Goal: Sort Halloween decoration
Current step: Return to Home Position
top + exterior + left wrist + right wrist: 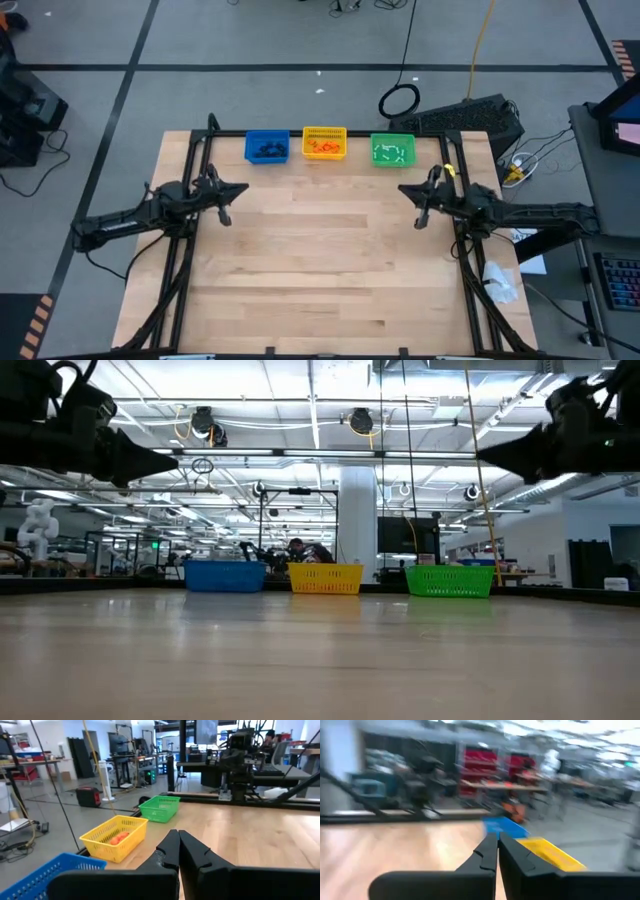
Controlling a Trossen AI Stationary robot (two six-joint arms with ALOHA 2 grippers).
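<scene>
Three small bins stand in a row at the table's far edge: a blue bin (266, 147) with black decoration pieces (268, 150), a yellow bin (324, 143) with orange pieces (323, 148), and a green bin (392, 150) with white pieces (391, 154). My left gripper (243, 188) hangs shut and level above the table's left side, holding nothing. My right gripper (402, 188) hangs shut above the right side, also holding nothing. Both fingers pairs show closed in the wrist views, the left gripper (179, 845) and the right gripper (497, 845).
Black frame rails (190, 160) run along the table's left, right and far edges. The bare wooden tabletop (320, 260) lies between the arms and toward the near edge. A large black object and cables lie on the floor beyond the far right corner.
</scene>
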